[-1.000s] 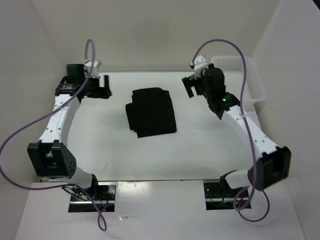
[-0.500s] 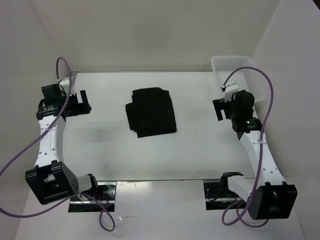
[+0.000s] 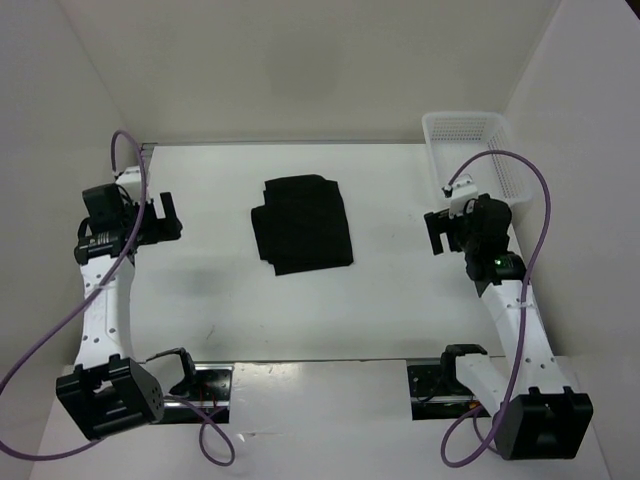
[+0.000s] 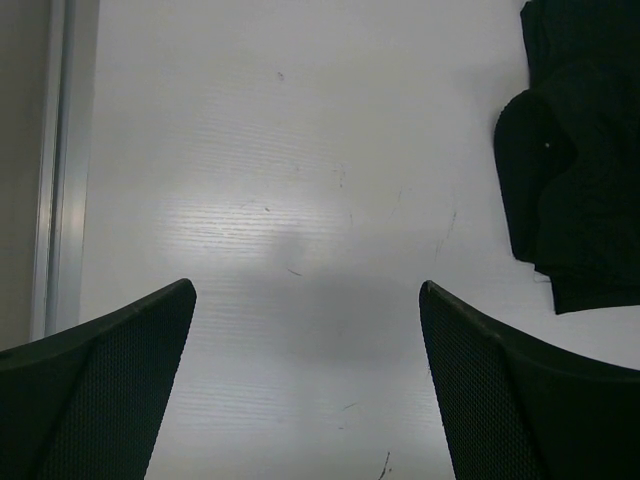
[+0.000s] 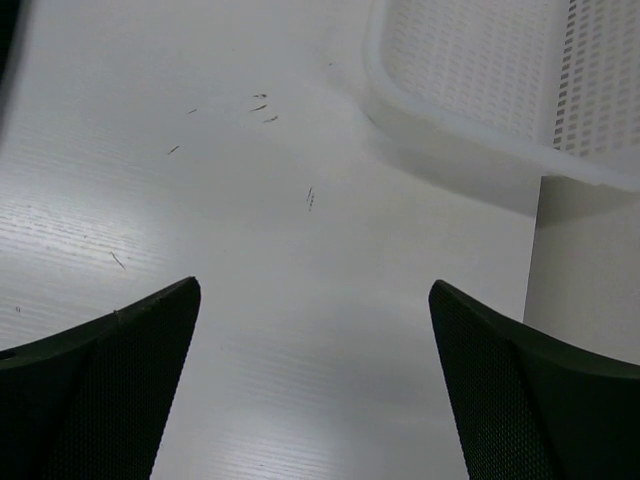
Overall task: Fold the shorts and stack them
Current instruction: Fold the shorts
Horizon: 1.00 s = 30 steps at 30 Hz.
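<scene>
- The shorts (image 3: 302,224) lie folded into a compact black block on the white desk (image 3: 400,290), near its middle and a little toward 12 o'clock.
- Their edges are slightly uneven, with a fold sticking out on the 9 o'clock side.
- The left gripper (image 3: 165,215) sits well apart from the shorts at their 9 o'clock, near the desk's left edge. Its jaws are spread wide and hold nothing.
- In the left wrist view, the left gripper (image 4: 305,288) shows bare desk between its fingers. The shorts (image 4: 575,180) lie off at 2 o'clock, with a tiny pale speck on the fabric.
- The right gripper (image 3: 437,232) is at 3 o'clock from the shorts, well apart from them, also gaping wide and empty.
- A white mesh basket (image 3: 460,116) stands in the far right corner, at about 1 o'clock from the right gripper.
- In the right wrist view, only scuffed desk shows between the fingers, and the basket's rim (image 5: 450,110) lies at 1 o'clock.
</scene>
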Each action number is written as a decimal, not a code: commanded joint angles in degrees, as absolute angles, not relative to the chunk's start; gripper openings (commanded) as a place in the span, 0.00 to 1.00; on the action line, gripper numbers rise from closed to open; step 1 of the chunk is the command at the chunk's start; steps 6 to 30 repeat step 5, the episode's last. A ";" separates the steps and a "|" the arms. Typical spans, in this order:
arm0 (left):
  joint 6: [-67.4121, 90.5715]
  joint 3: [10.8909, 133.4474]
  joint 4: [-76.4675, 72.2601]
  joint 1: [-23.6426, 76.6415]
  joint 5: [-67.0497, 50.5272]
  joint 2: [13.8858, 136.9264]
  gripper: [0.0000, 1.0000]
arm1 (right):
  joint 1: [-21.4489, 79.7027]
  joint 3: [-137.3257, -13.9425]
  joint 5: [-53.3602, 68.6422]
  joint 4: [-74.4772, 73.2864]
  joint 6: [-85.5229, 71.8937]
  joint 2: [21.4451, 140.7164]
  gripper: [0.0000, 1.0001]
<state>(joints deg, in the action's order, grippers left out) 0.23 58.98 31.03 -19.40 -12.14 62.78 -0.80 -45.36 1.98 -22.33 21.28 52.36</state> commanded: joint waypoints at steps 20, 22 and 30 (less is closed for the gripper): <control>0.00 57.83 29.27 -19.42 -10.64 59.42 0.99 | -1.14 -42.98 4.31 -20.66 21.09 49.22 1.00; 0.00 57.83 29.27 -19.42 -10.64 59.42 0.99 | -1.14 -42.98 4.31 -20.66 21.09 49.22 1.00; 0.00 57.83 29.27 -19.42 -10.64 59.42 0.99 | -1.14 -42.98 4.31 -20.66 21.09 49.22 1.00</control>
